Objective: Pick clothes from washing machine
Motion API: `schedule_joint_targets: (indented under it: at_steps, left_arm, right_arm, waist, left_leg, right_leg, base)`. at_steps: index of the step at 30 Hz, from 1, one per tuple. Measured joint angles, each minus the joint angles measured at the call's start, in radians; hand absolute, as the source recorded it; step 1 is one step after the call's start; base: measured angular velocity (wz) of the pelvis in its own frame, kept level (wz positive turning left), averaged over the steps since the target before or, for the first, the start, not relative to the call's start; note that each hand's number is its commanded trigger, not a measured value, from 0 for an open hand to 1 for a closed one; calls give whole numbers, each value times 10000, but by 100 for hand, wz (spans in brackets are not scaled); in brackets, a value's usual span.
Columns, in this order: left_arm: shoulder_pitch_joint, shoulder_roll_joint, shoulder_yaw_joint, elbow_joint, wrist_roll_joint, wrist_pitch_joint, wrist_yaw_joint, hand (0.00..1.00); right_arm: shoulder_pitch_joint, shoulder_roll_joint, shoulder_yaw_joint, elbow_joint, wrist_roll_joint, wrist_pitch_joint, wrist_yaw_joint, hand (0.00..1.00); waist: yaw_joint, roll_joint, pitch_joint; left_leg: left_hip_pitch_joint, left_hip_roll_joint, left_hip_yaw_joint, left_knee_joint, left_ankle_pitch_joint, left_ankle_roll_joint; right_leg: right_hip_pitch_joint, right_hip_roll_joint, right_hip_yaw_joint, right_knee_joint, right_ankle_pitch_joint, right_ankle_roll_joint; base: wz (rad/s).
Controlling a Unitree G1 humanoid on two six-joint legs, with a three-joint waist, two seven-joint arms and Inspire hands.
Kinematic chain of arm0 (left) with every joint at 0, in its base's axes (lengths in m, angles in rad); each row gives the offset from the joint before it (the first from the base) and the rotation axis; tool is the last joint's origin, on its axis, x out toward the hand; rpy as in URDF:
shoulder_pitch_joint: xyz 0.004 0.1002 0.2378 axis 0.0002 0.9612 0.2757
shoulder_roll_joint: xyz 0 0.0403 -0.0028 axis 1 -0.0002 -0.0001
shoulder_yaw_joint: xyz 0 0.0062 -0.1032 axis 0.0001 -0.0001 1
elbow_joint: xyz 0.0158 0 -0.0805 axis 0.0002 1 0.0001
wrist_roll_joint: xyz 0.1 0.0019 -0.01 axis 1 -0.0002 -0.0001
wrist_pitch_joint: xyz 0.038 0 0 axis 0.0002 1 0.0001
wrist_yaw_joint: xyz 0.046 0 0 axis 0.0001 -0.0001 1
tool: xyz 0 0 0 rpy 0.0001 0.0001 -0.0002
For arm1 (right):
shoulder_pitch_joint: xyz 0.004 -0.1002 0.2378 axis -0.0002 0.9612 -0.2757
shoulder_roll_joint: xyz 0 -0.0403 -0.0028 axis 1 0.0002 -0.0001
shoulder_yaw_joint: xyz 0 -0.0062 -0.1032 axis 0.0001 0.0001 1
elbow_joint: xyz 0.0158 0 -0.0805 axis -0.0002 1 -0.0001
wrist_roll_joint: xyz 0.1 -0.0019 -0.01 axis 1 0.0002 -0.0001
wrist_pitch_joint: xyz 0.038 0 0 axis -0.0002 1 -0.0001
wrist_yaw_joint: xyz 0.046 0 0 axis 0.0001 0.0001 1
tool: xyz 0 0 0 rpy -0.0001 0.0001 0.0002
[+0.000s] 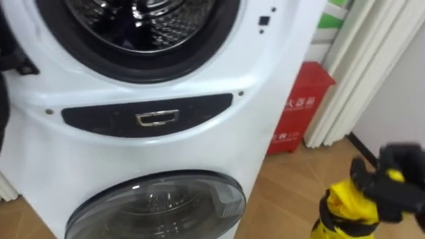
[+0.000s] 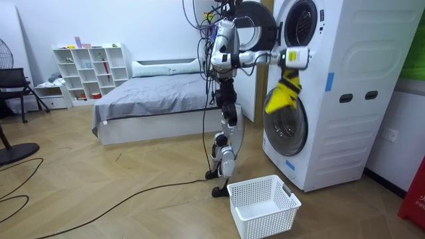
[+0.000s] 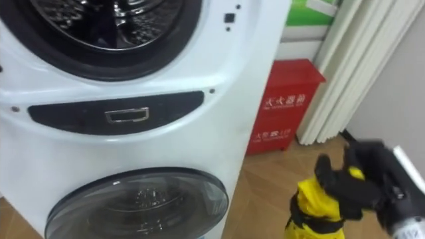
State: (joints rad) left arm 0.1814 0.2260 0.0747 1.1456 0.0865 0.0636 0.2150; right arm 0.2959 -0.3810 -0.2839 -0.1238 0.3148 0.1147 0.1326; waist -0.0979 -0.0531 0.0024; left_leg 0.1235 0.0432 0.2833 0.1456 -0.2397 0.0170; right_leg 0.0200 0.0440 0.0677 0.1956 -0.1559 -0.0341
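The washing machine has its top drum open on the left. Further right, the right hand is curled tight round a yellow cloth, held in the air outside the machine. The picking looks done. Next the cloth probably goes down into the white basket, which the room view shows on the floor.

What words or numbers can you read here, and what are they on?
On the red box: white characters in two rows, the top one reading 灭火器箱 (fire extinguisher box), the lower one too blurred to read.
On the washing machine: a silver badge on its dark panel, no letters legible.
On the yellow cloth held in the right hand: no print visible.
So only the top row on the red box can be quoted.
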Motion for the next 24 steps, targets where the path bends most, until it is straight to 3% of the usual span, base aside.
schedule_joint_targets:
  at_steps: [3, 8, 10, 11, 13, 14, 15, 16, 19, 24]
  left_arm:
    - [-48, 1, -47, -309, -63, -15, -10, 0]
    - [-378, 39, -822, -278, -120, -12, -97, 0]
    - [-422, 9, -1266, -281, -208, -14, -128, 0]
    - [-462, -1, -1360, -298, -277, -17, -141, 0]
    - [-609, -71, -1395, -346, -447, -44, -303, 0]
    - [-635, -73, -1412, -350, -580, -61, -317, 0]
    - [-705, -70, -1514, -343, -743, -70, -320, 0]
    - [-779, -84, -1625, -344, -863, -91, -333, 0]
    - [-1052, -96, -1779, -367, -957, -218, -508, 0]
    - [-1329, -185, -2318, -401, -1173, -433, -607, 0]
  right_arm:
    - [-8, 88, 93, 563, 102, 19, 20, 100]
    - [-131, 217, 331, 1916, 128, -53, 122, 100]
    - [-329, 350, 388, 2907, 119, -49, 155, 100]
    - [-364, 353, 388, 3078, 121, -50, 130, 100]
    - [-647, 352, 381, 3700, 157, -98, 108, 100]
    - [-779, 352, 382, 3987, 282, -183, 107, 100]
    - [-1008, 351, 365, 4549, 453, -271, 39, 100]
    - [-1149, 351, 361, 4862, 513, -271, -159, 100]
    - [-1696, 352, 429, 5532, 535, -302, -467, 100]
    - [-2646, 353, 745, 6699, 542, -606, -1050, 100]
  waist:
    - [-59, 63, -25]
    - [-304, 198, 23]
    - [-390, 460, -7]
    - [-421, 484, -15]
    - [-481, 920, 4]
    - [-577, 1028, -5]
    - [-626, 1238, -58]
    - [-667, 1383, -12]
    - [-676, 1678, 3]
    - [-727, 1894, -16]
  left_leg:
    - [-94, 33, 318, 67, 1, -3]
    - [-164, 67, 631, 73, 2, -5]
    - [-279, 78, 760, 73, -16, -6]
    - [-317, 68, 775, 73, -16, -4]
    - [-569, 60, 1002, 78, -15, 7]
    - [-656, 58, 1007, 89, -15, 10]
    - [-799, 41, 1011, 105, -3, 30]
    - [-902, 20, 1025, 108, 14, 57]
    - [-1315, -20, 1171, 212, 62, 100]
    - [-1738, -44, 1215, 266, 141, 135]
  right_leg:
    - [-261, 58, 282, 116, 7, -12]
    - [-446, 126, 592, 105, 102, 1]
    - [-634, 157, 683, 104, 200, 38]
    - [-714, 150, 686, 117, 210, 49]
    - [-1060, 153, 714, 139, 317, 82]
    - [-1143, 150, 698, 135, 335, 84]
    - [-1310, 135, 703, 187, 343, 88]
    - [-1496, 132, 717, 319, 337, 91]
    - [-2052, 120, 843, 586, 299, 95]
    - [-2531, 89, 842, 714, 300, 99]
  base:
    - [-31]
    - [-19]
    - [-26]
    - [-22]
    - [-33]
    - [-20]
    - [-9]
    - [-7]
    - [-14]
    - [-4]
